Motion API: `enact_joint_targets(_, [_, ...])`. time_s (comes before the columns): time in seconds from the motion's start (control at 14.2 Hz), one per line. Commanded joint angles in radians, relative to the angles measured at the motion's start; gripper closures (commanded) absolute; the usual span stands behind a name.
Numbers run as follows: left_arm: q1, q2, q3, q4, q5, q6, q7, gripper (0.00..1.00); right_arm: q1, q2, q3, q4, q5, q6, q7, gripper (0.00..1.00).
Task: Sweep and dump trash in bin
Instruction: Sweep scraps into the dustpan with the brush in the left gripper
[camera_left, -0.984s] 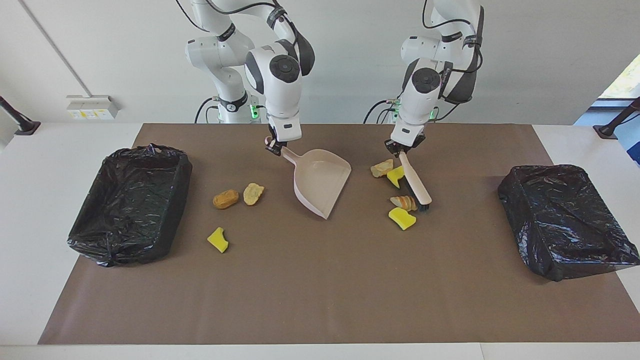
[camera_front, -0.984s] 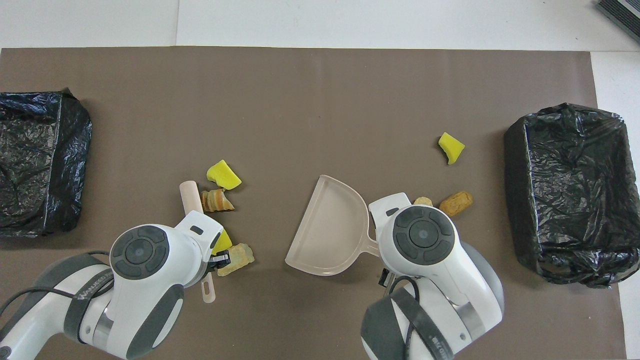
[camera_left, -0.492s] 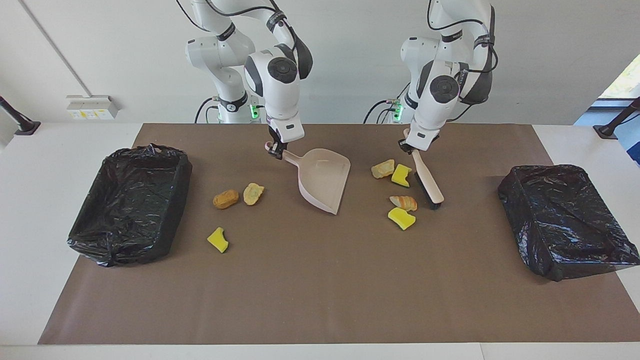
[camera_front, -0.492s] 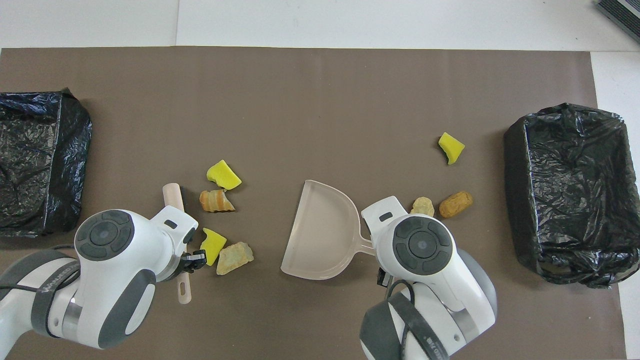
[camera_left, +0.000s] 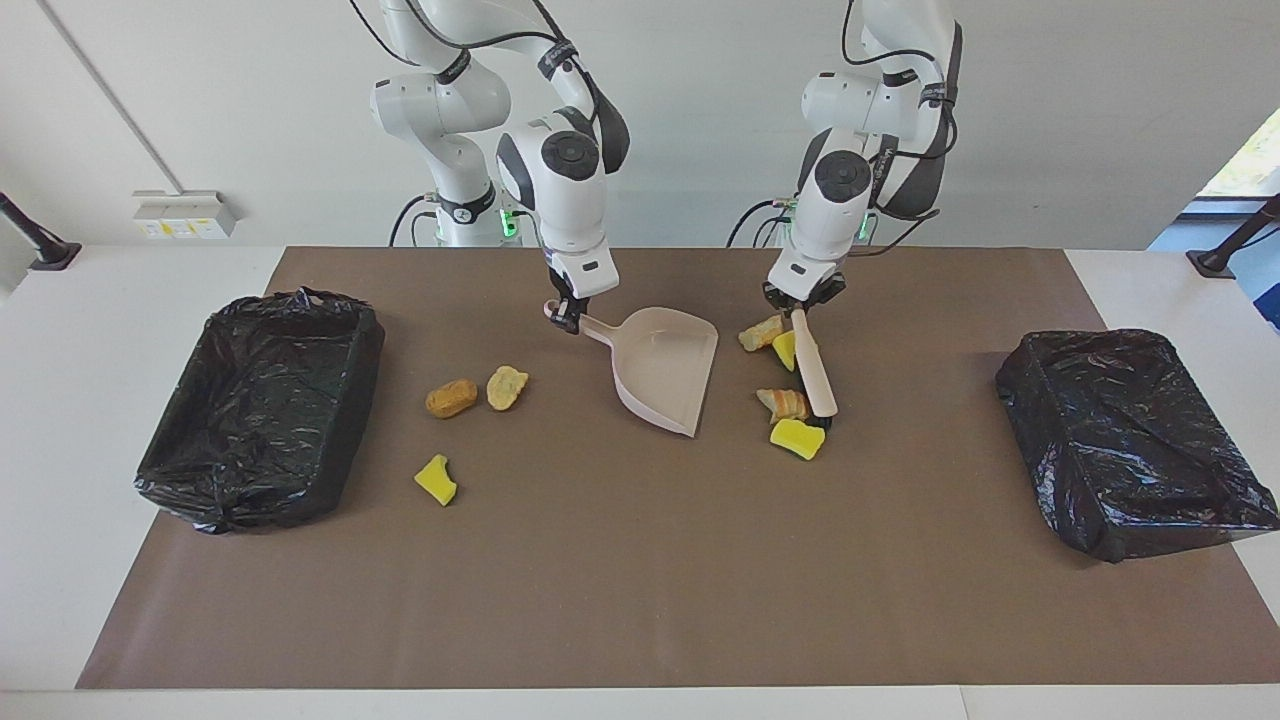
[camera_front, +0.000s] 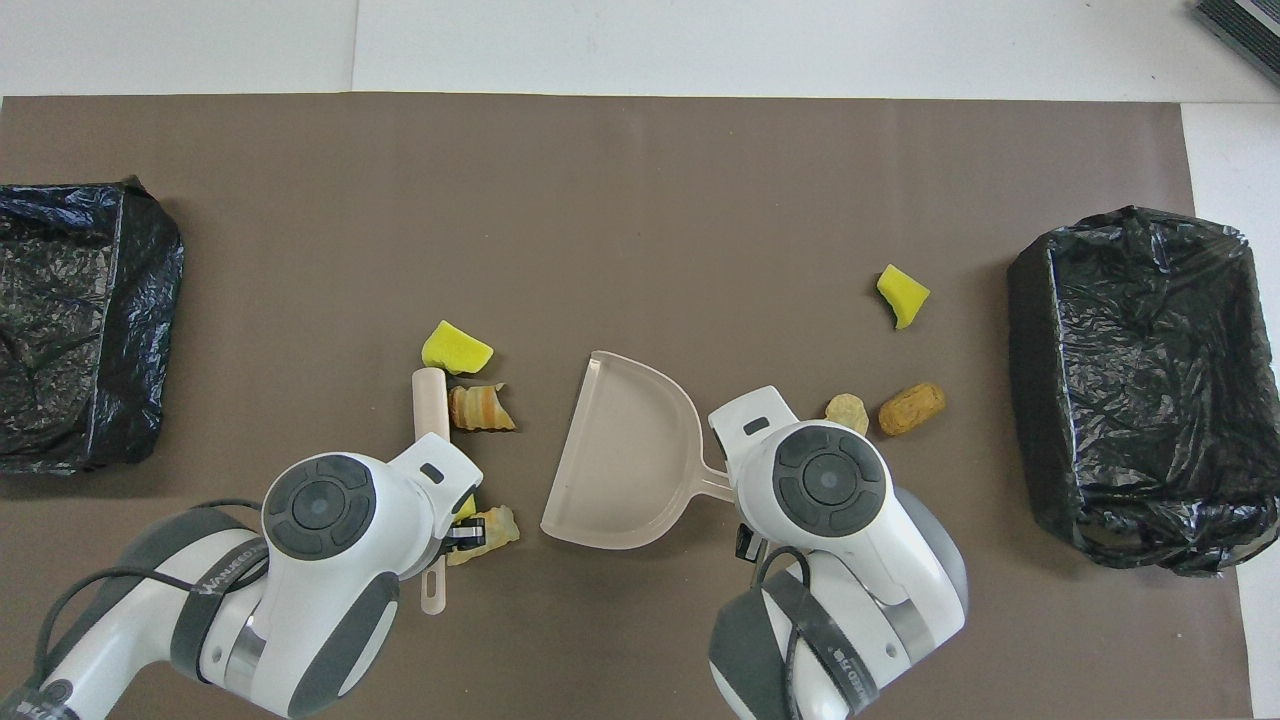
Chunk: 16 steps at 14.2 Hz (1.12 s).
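My right gripper (camera_left: 567, 316) is shut on the handle of the pale pink dustpan (camera_left: 665, 370), whose mouth rests on the mat facing the left arm's end. My left gripper (camera_left: 800, 303) is shut on the brush (camera_left: 815, 372), which slants down to the mat. The trash is several scraps. A tan lump (camera_left: 760, 333) and a yellow sponge (camera_left: 785, 349) lie by the brush handle. A striped bread lump (camera_left: 783, 403) and another sponge (camera_left: 797, 438) sit by its bristle end, between brush and dustpan. The remaining scraps lie toward the right arm's end: an orange lump (camera_left: 451, 398), a tan lump (camera_left: 507, 387) and a sponge (camera_left: 436, 481).
A bin (camera_left: 240, 500) lined with a black bag stands at the right arm's end of the brown mat. A second black-lined bin (camera_left: 1150, 500) stands at the left arm's end. The mat's half farther from the robots (camera_front: 640, 200) is bare.
The brush swung out toward the left arm's end, then back, nudging the striped lump and sponge toward the dustpan. The dustpan shifted a little toward the brush.
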<state>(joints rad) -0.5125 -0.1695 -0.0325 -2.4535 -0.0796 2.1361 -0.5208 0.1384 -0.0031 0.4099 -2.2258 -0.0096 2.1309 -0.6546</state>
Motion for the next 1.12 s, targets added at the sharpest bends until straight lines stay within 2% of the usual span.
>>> enact_joint_targets(0.0, [-0.104, 0.014, 0.011, 0.027, -0.116, 0.045, -0.008, 1.0, -0.01, 0.038, 0.007, 0.047, 0.028, -0.012, -0.014, 1.0])
enact_joint_targets(0.14, [-0.162, 0.044, 0.009, 0.083, -0.182, 0.047, -0.008, 1.0, -0.013, 0.063, 0.006, 0.081, 0.06, -0.076, -0.062, 1.0])
enact_joint_targets(0.35, [-0.236, 0.057, 0.009, 0.146, -0.2, 0.019, -0.025, 1.0, -0.014, 0.057, 0.006, 0.08, 0.065, -0.1, -0.085, 1.0])
enact_joint_targets(0.56, [-0.232, -0.005, 0.011, 0.176, -0.198, -0.143, -0.096, 1.0, -0.019, 0.058, 0.004, 0.08, 0.066, -0.094, -0.085, 1.0])
enact_joint_targets(0.7, [-0.224, -0.079, 0.012, 0.162, -0.186, -0.281, -0.22, 1.0, -0.02, 0.061, 0.004, 0.081, 0.066, -0.086, -0.088, 1.0])
enact_joint_targets(0.77, [-0.219, -0.093, 0.014, 0.153, -0.181, -0.338, -0.29, 1.0, -0.02, 0.061, 0.003, 0.08, 0.065, -0.083, -0.103, 1.0])
enact_joint_targets(1.05, [-0.198, -0.18, 0.006, 0.016, -0.157, -0.352, -0.531, 1.0, -0.02, 0.063, 0.0, 0.078, 0.045, -0.05, -0.256, 1.0])
